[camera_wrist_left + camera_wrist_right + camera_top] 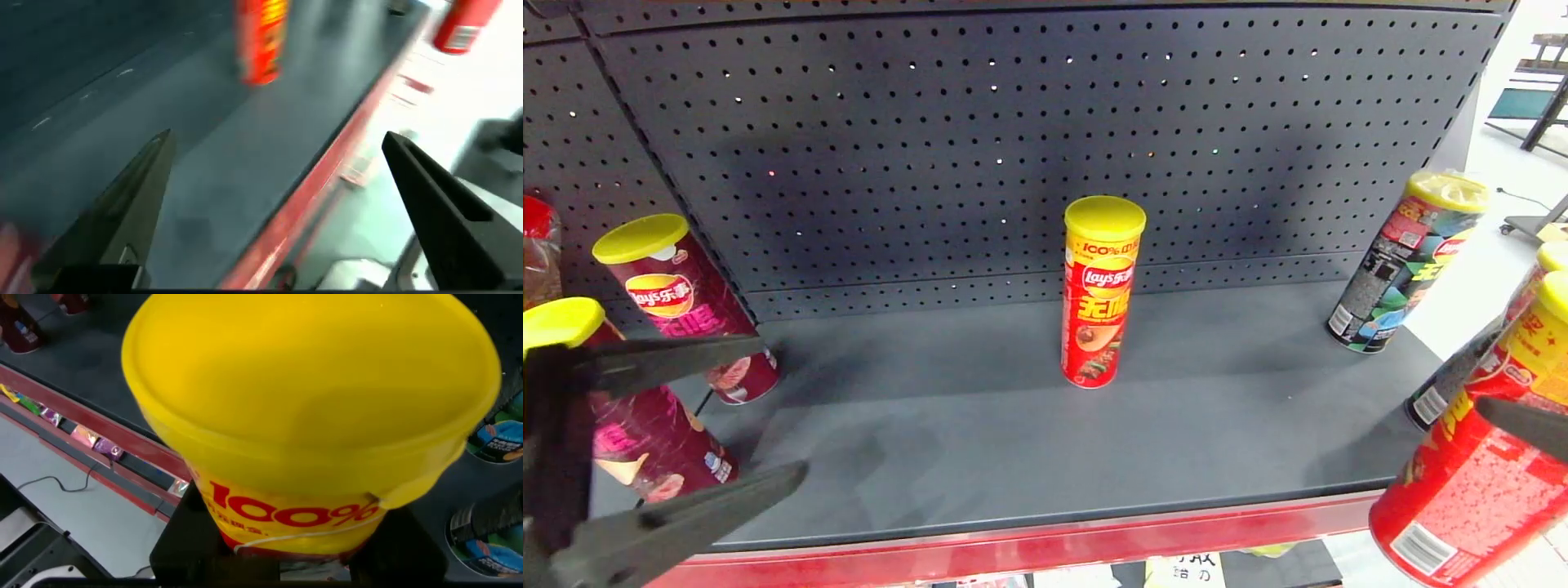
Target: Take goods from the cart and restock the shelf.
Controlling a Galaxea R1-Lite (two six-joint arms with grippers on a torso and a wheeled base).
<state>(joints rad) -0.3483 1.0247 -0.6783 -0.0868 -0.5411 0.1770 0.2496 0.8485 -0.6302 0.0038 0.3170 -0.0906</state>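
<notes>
A red chips can (1098,294) with a yellow lid stands upright mid-shelf, also seen as the red chips can (261,41) in the left wrist view. My right gripper (1515,433) is shut on a second red can (1445,506) at the shelf's front right corner, tilted, beyond the red edge. Its yellow lid (310,400) sits close under the right wrist camera. My left gripper (776,408) is open and holds nothing, low at the front left of the shelf (980,441), beside the maroon cans. In the left wrist view the left gripper (278,137) spans the shelf's red lip.
Two maroon cans (686,302) (629,408) stand at the shelf's left end. A black-and-green can (1409,261) stands at the right, and another dark can (1454,380) sits behind the held one. A perforated back panel (1013,139) closes the rear. Open floor lies around the centre can.
</notes>
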